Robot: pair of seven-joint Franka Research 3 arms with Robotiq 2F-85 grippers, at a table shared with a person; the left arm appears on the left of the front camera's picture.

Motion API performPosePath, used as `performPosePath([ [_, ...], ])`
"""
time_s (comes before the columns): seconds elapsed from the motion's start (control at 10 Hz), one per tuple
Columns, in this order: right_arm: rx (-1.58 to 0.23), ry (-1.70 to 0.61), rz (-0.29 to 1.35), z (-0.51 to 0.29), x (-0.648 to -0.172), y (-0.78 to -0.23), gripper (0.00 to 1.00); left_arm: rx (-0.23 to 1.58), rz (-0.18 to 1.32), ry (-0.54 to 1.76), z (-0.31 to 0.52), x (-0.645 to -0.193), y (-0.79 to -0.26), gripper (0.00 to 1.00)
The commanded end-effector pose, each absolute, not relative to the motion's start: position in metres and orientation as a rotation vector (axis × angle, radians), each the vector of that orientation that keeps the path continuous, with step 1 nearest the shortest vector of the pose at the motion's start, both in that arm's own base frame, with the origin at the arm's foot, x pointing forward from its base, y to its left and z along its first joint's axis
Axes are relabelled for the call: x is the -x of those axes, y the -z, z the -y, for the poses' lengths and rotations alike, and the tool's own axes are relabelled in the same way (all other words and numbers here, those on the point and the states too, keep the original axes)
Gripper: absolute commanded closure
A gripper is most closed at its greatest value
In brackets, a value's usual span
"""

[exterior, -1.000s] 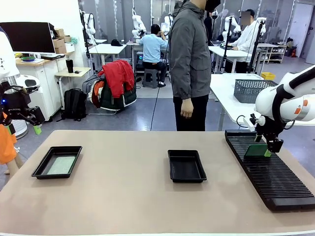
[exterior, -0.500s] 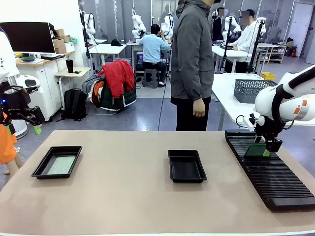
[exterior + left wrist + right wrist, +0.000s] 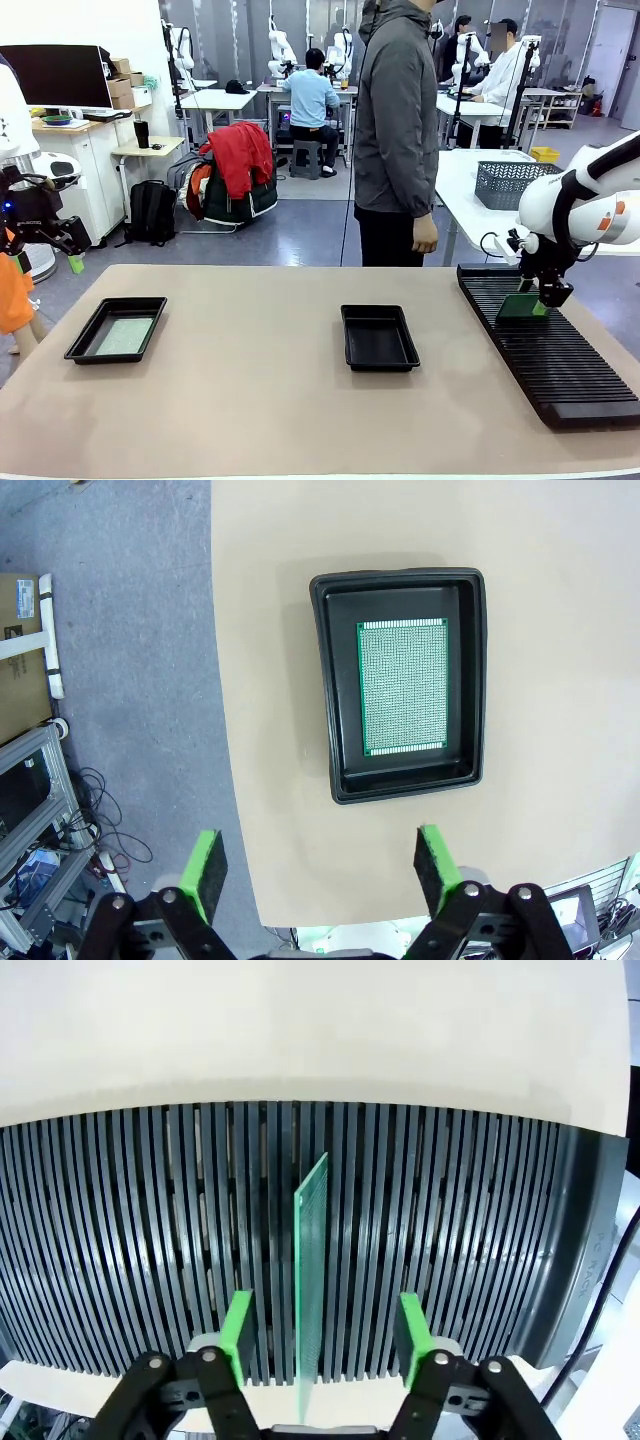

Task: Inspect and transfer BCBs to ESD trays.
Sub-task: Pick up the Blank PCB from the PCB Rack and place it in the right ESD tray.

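Well apart, the left fingers (image 3: 207, 865) hang over a black tray (image 3: 338, 730) with one green board (image 3: 402, 687) lying flat inside; between the right fingers (image 3: 237, 1332), also apart, a second board (image 3: 312, 1260) stands on edge in the slotted rack (image 3: 120, 1220), untouched.

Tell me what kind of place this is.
Probably a robotics lab or electronics workshop: the right gripper straddles a green circuit board standing in a slotted black rack, and a second board lies flat in a black tray.

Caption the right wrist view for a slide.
Right gripper straddles a PCB standing on edge in the slotted rack.
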State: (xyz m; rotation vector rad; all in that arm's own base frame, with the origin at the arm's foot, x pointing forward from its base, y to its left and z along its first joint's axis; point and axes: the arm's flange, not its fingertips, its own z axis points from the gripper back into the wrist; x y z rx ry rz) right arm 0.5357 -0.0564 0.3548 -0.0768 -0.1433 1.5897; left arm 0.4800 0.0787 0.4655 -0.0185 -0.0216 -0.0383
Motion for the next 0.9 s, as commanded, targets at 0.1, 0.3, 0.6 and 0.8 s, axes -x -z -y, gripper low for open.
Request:
performPosePath([
  [0.1,0.073,-1.571,0.153,0.0561,-0.5375,-0.3568,0.4,0.016,0.027,0.037,-0.0789,-0.4794,-0.4647,0.0],
  [0.3,0.062,-1.574,0.156,0.056,-0.5387,-0.3551,0.48,0.016,0.027,0.037,-0.0789,-0.4794,-0.4647,0.0],
  [0.6,0.059,-1.572,0.162,0.0566,-0.5385,-0.3567,0.61,0.016,0.027,0.037,-0.0789,-0.4794,-0.4647,0.0],
  [0.8,0.056,-1.573,0.15,0.056,-0.5401,-0.3557,0.69,0.016,0.027,0.037,-0.0789,-0.4794,-0.4647,0.0],
])
